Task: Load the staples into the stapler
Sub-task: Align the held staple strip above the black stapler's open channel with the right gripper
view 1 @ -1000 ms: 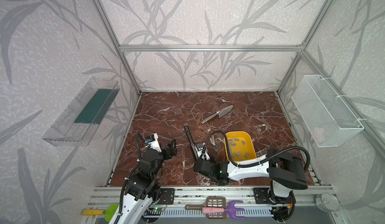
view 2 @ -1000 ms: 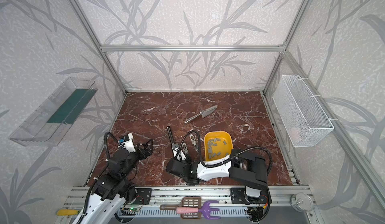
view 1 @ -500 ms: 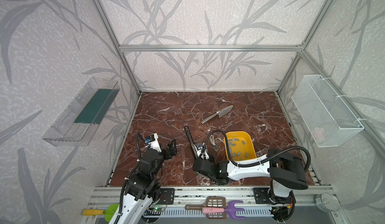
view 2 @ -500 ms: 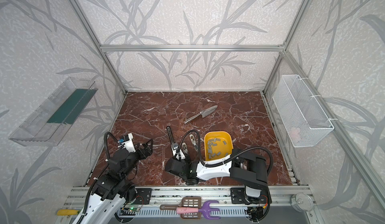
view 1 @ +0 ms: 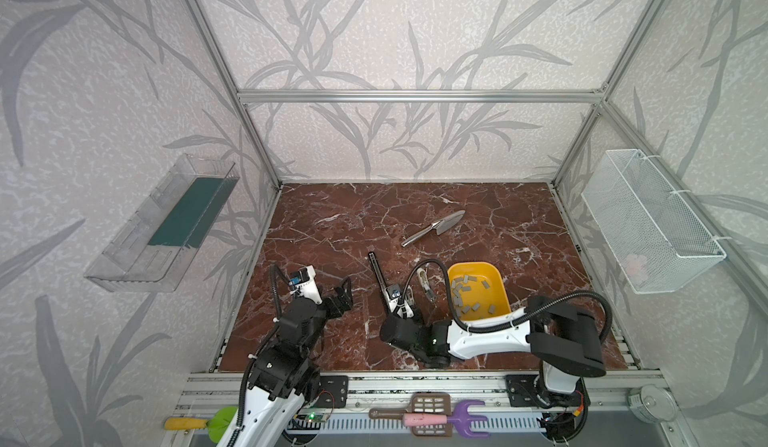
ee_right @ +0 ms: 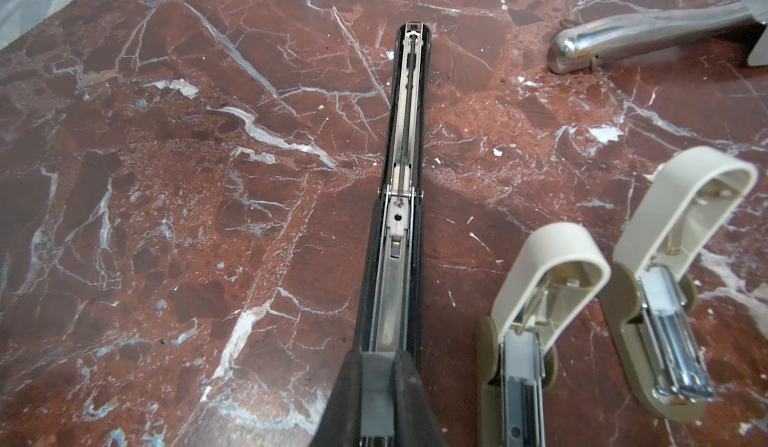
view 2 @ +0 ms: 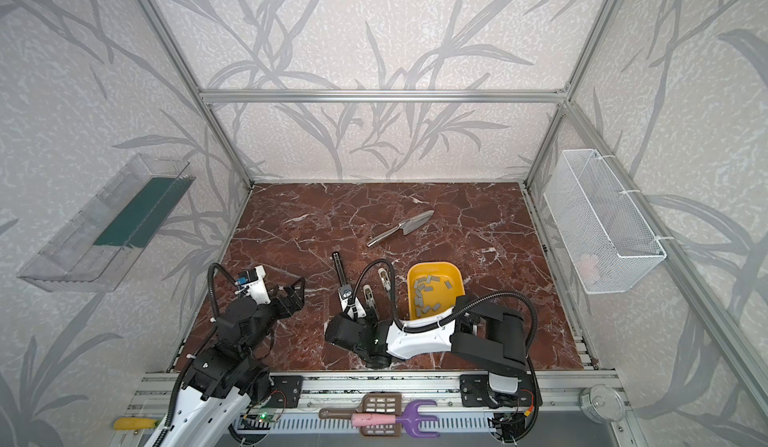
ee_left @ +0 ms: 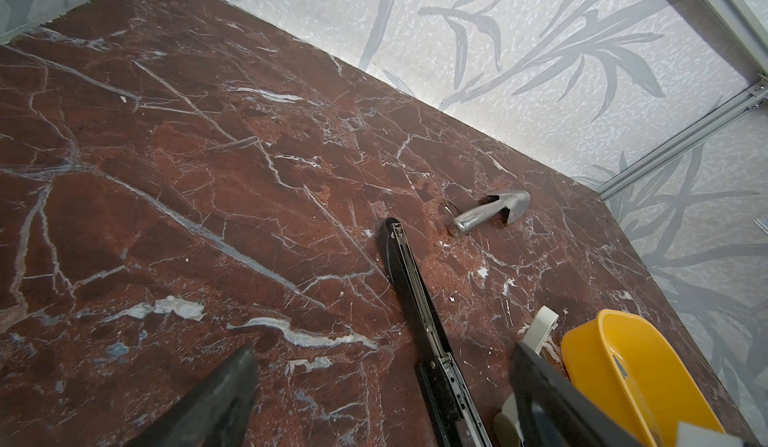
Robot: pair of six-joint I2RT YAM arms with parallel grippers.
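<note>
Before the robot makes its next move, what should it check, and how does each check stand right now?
1. The black stapler lies open with its track facing up: ok.
2. The right jaws are shut, right over the black stapler's near end: ok.
3. A staple strip is pinched in the right jaws: cannot tell.
4. The left jaws are open, empty and apart from the black stapler: ok.
5. Staples are lying in the tray: ok.
</note>
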